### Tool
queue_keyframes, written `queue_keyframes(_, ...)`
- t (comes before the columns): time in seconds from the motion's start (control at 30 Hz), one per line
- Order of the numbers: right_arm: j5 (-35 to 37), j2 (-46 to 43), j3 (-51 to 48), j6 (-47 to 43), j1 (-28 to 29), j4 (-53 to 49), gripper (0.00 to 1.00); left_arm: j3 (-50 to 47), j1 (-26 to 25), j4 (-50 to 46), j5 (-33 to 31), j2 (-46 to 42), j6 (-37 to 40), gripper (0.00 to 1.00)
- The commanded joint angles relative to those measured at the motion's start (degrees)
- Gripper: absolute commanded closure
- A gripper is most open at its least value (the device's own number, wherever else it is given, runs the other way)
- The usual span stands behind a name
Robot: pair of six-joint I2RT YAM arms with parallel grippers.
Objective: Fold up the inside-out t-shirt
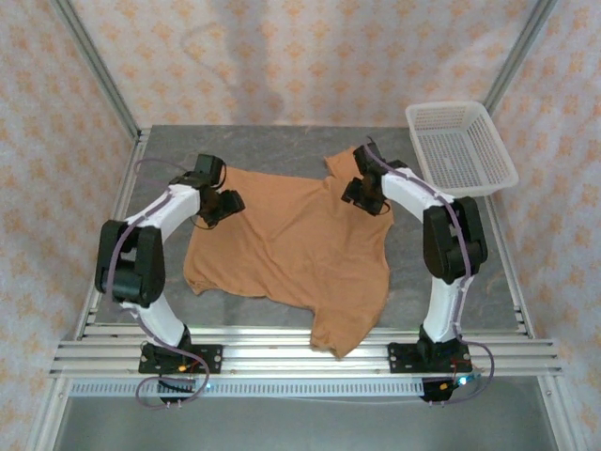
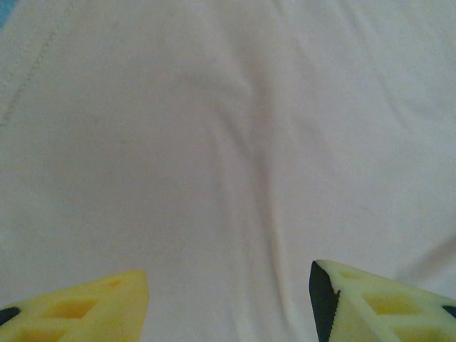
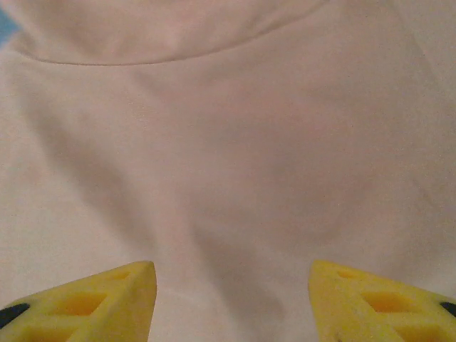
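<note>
On the grey table (image 1: 272,141), the inside-out t-shirt (image 1: 291,249) is laid out rumpled between the arms. The left hand (image 1: 223,203) and right hand (image 1: 360,193) are held spread just above its far edge.

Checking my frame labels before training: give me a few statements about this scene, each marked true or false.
1. The t-shirt lies spread out on the table. True.
2. The t-shirt sits inside the basket. False: it lies on the table, outside the basket at the far right corner.
3. The left end effector is open over plain fabric. True.
4. The right end effector is shut on a sleeve. False: its jaws stand apart with nothing pinched between them.
</note>
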Motion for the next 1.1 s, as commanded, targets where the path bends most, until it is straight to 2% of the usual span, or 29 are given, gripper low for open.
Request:
queue_keyframes(0.0,1.7,5.8,1.9,2.2,-2.6,4.0,0.42,4.9,0.6,-0.2,-3.4,7.2,0.1,0.37)
queue_keyframes(0.13,1.0,16.1,12.4,1.1,-5.5,0.1,0.42,12.7,1.0,-0.9,-4.0,16.8,0.0,0.37)
queue_keyframes(0.23,-0.5,24.7,24.0,0.5,-7.3,-4.1,0.42,19.5,1.2,-1.4,-3.0,23.1,-0.2,0.37)
queue_keyframes(0.33,-0.5,34.0,39.8,-0.5,-8.7,-10.2,0.42,26.5,1.3,-2.1,-1.8,28.7,0.2,0.37)
queue_keyframes(0.4,-0.1,41.2,53.9,-1.2,-9.9,-16.5,0.43,32.3,1.8,-3.7,-0.9,31.6,0.7,0.38)
queue_keyframes(0.5,-1.0,48.1,73.7,-2.2,-11.1,-24.6,0.43,36.7,2.9,-6.6,0.4,30.1,3.6,0.38)
queue_keyframes(0.53,-1.4,47.7,75.7,-2.6,-11.1,-25.3,0.43,36.8,3.2,-7.4,0.0,28.0,4.3,0.38)
queue_keyframes(0.6,-3.2,42.4,72.5,-3.2,-11.0,-24.3,0.43,34.4,3.5,-9.7,-2.3,21.3,5.1,0.39)
queue_keyframes(0.67,-4.5,35.0,64.6,-3.8,-10.2,-22.0,0.43,30.2,3.5,-11.9,-4.2,13.9,5.2,0.43)
queue_keyframes(0.8,-4.8,17.6,43.9,-4.6,-7.1,-16.9,0.43,12.1,3.4,-10.9,-6.0,-3.9,1.4,0.50)
queue_keyframes(0.87,-4.4,8.8,32.2,-3.9,-5.5,-13.1,0.43,3.5,3.4,-10.0,-5.2,-10.1,-2.5,0.51)
queue_keyframes(0.93,-4.3,0.4,21.0,-3.0,-3.7,-8.7,0.43,-3.3,3.4,-9.2,-3.8,-14.3,-6.3,0.57)
queue_keyframes(1.07,-4.0,-14.1,0.9,0.2,0.4,-1.4,0.43,-13.7,3.5,-4.5,-2.4,-19.7,-11.8,0.62)
